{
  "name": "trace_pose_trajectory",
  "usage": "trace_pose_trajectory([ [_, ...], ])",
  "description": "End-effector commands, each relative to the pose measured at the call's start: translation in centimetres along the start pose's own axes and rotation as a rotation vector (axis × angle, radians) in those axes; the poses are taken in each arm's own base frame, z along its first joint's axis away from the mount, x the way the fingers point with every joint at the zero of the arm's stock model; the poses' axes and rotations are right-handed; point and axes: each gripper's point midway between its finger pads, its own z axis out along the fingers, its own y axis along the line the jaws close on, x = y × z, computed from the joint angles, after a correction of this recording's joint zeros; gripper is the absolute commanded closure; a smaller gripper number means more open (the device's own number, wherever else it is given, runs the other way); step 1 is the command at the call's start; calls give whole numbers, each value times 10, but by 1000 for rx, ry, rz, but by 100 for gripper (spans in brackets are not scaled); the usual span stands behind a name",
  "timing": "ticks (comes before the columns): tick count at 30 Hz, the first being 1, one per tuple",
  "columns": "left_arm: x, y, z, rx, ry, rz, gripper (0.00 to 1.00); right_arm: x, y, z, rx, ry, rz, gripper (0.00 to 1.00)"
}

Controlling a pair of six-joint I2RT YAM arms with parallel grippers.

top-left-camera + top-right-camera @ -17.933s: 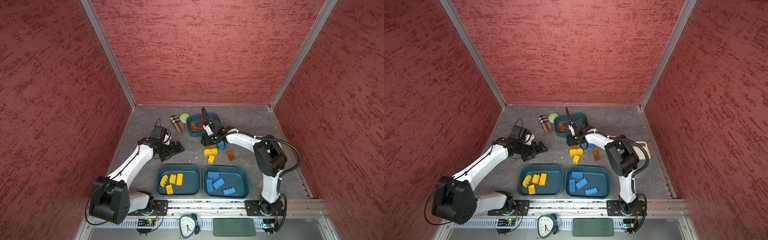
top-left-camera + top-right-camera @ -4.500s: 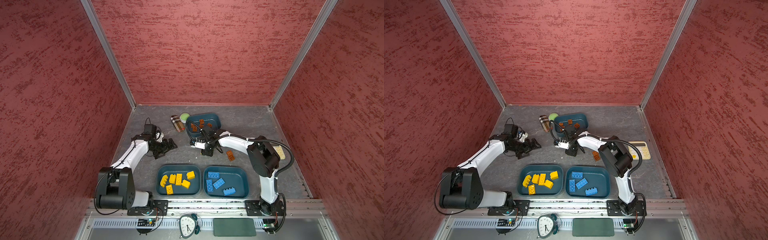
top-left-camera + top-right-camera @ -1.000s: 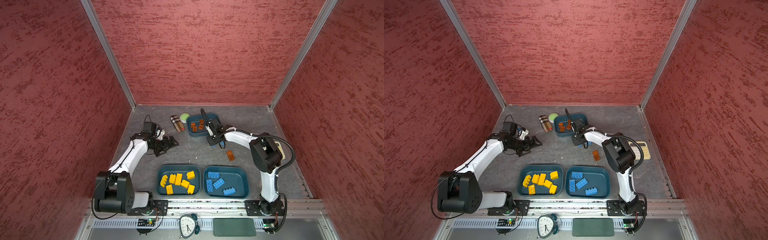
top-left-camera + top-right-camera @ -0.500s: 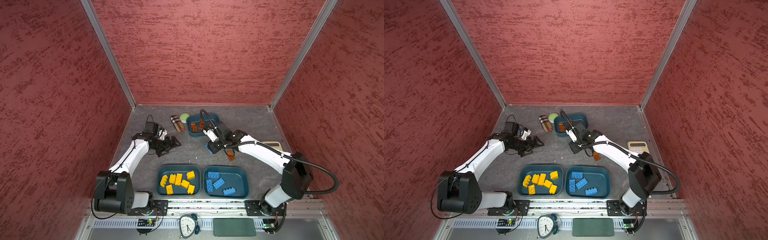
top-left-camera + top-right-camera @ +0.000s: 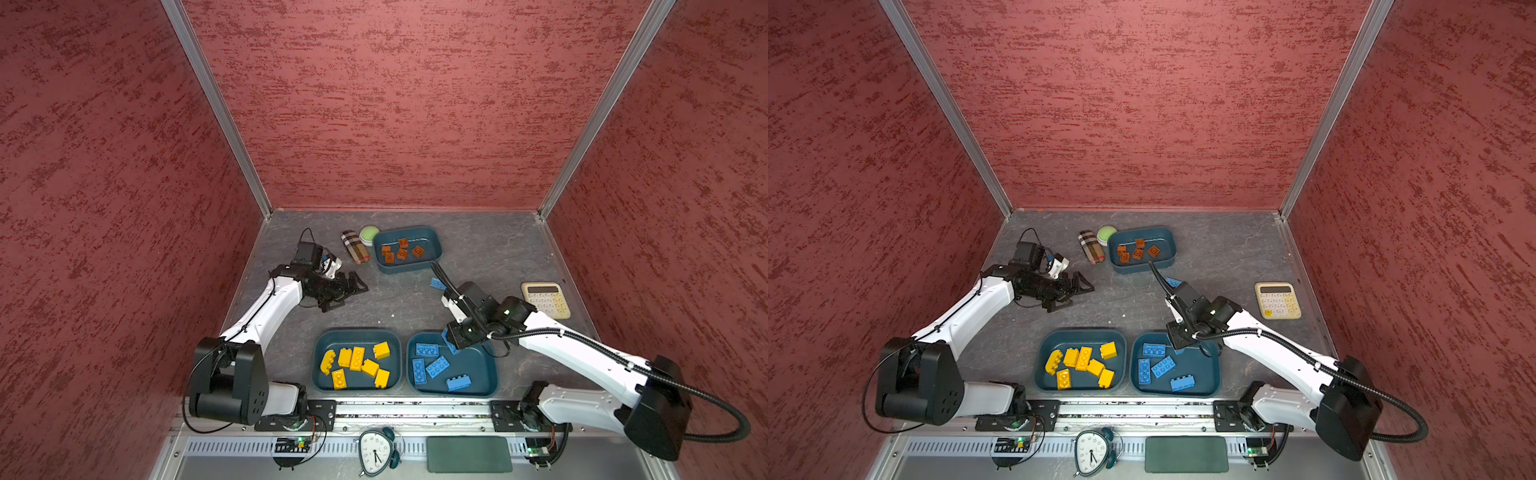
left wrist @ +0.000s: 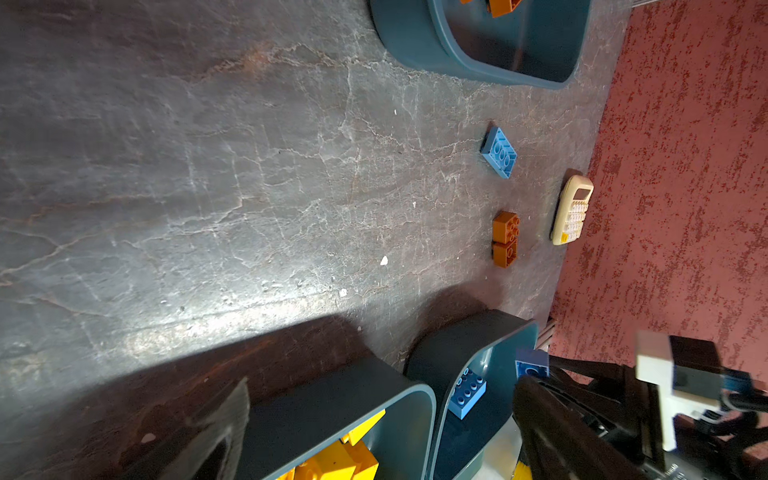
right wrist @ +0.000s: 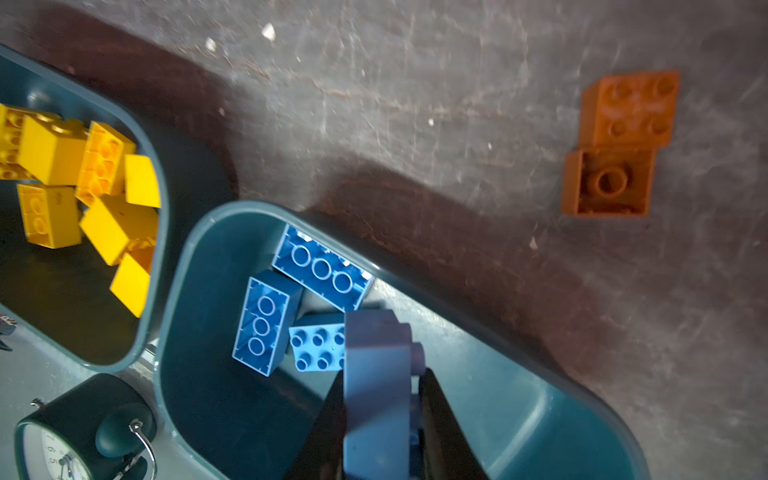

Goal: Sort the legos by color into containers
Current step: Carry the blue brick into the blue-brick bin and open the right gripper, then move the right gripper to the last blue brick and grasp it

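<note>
Three teal tubs, smooth shiny plastic with rounded corners. Near-left tub (image 5: pixel 328 343) has seven chunky yellow bricks (image 5: pixel 357 358), near-right tub (image 5: pixel 478 374) has four blue bricks (image 5: pixel 437 367), and the smaller far tub (image 5: pixel 431 243) has five little brown bricks (image 5: pixel 402 253). Some lie flipped, so you see round tubes instead of studs.

Right gripper (image 7: pixel 380 386) is pinched tight on one more blue brick (image 7: pixel 374 353), hanging over the far end of the near-right tub. Left gripper (image 5: pixel 351 293) is spread wide with nothing in it, low over bare floor, well apart from the tubs.

On the floor: a loose blue brick (image 6: pixel 498 152) lying upside down near the far tub, plus two loose brown bricks (image 7: pixel 619 145) touching each other, one studs-up, one flipped. The right arm hides those two in both top views.

Readable writing: the numerals on the twin-bell clock (image 7: pixel 87 419); 7, 6, 5 show in the right wrist view. Key labels on the cream calculator (image 5: pixel 545 300) are too small to read. Plaid case (image 5: pixel 355 247) is a tan check, next to a round green-topped puck (image 5: pixel 369 235). Floor (image 5: pixel 415 307) looks like grey veined slate, walls (image 5: pixel 395 104) like rough red plaster.
</note>
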Motion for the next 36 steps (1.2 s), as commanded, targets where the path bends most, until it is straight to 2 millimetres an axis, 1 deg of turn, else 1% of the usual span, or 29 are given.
trace_pose_trajectory([
  [1, -6, -10, -2, 18, -11, 29, 1, 10, 2, 8, -13, 37, 41, 74],
  [2, -6, -10, -2, 18, -11, 31, 1, 11, 3, 11, -13, 44, 31, 72],
  [4, -6, -11, -4, 15, -14, 33, 1, 9, 1, 13, -2, 47, 14, 64],
  [6, -6, -12, -6, 11, -16, 37, 1, 0, 3, 8, 5, 21, -4, 51],
  [10, -8, -17, -11, 16, -32, 45, 1, -25, 4, -6, 18, -52, -45, 44],
  [12, -9, -21, -11, 39, -35, 47, 1, -49, -4, -14, 33, -97, -37, 42],
  [13, -10, -23, -10, 51, -31, 46, 1, -60, -1, -16, 4, -113, -56, 41],
  [15, -11, -25, -11, 59, -32, 46, 0, -83, -10, -20, 63, -148, -102, 40],
  [18, -10, -26, -13, 59, -39, 54, 1, -113, -28, -18, 170, -143, -221, 38],
  [19, -11, -25, -14, 60, -44, 54, 1, -121, -34, -9, 198, -125, -271, 37],
  [22, -12, -23, -15, 60, -47, 48, 1, -151, -54, 1, 260, -155, -394, 33],
  [26, -10, -22, -17, 57, -50, 46, 1, -186, -70, 9, 237, -226, -471, 31],
  [29, -9, -20, -19, 53, -54, 42, 1, -199, -79, 24, 188, -237, -525, 31],
  [32, -10, -17, -20, 53, -57, 30, 1, -204, -82, 46, 132, -229, -608, 32],
  [36, -10, -17, -21, 51, -56, 29, 1, -207, -89, 68, 95, -193, -678, 32],
])
